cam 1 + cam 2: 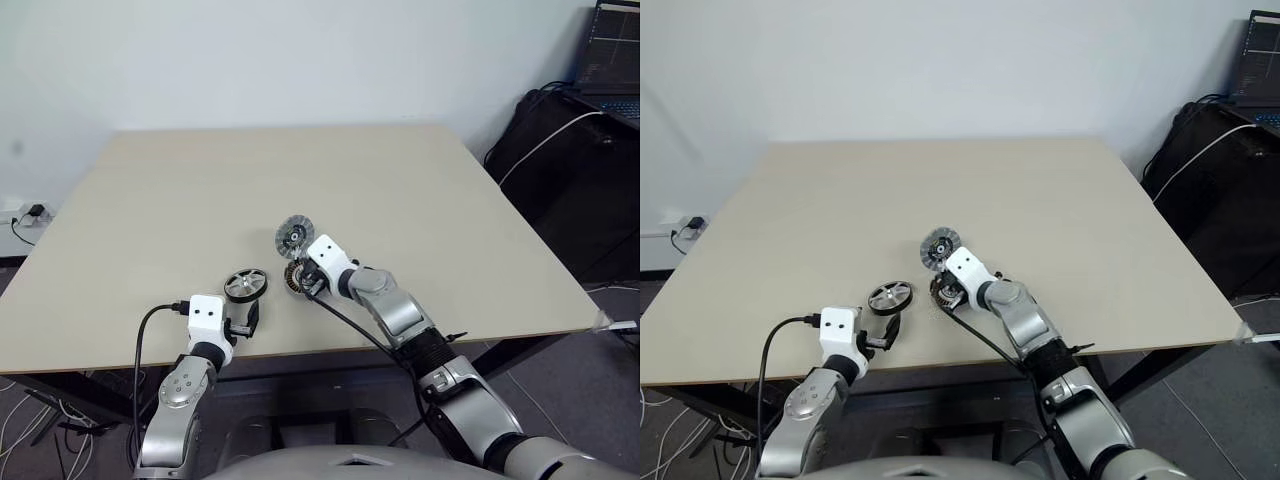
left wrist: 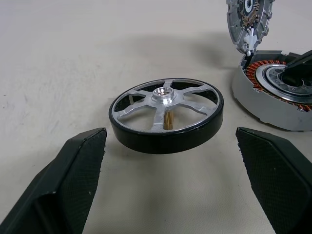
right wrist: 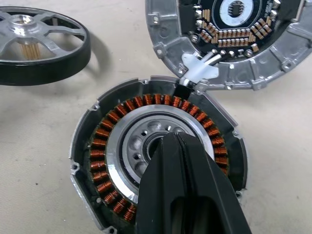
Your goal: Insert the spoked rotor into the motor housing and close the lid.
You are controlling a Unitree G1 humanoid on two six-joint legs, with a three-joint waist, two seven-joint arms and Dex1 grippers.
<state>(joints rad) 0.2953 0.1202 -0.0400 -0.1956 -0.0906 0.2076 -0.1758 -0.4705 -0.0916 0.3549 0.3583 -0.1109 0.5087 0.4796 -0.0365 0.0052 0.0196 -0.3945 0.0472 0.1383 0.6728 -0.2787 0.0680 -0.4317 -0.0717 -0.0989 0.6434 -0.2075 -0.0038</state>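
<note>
The spoked rotor [image 1: 246,284], dark-rimmed with silver spokes, lies flat on the table near its front edge. My left gripper [image 1: 246,320] is open just short of it, and its black fingers [image 2: 73,180] stand wide on either side of the rotor [image 2: 165,114] without touching it. To the right sits the motor housing [image 3: 97,146], its copper windings exposed. The lid [image 3: 253,63] stands tilted open at the housing's far rim, joined to it by a small bracket. My right gripper [image 3: 176,141] is shut, with its tips resting in the housing's dark centre.
The beige table [image 1: 420,200] stretches far behind and to both sides of the parts. Its front edge runs just below my left gripper. Black bags and a laptop [image 1: 610,60] stand off the table's right side. A wall socket with a cable [image 1: 30,213] is at the left.
</note>
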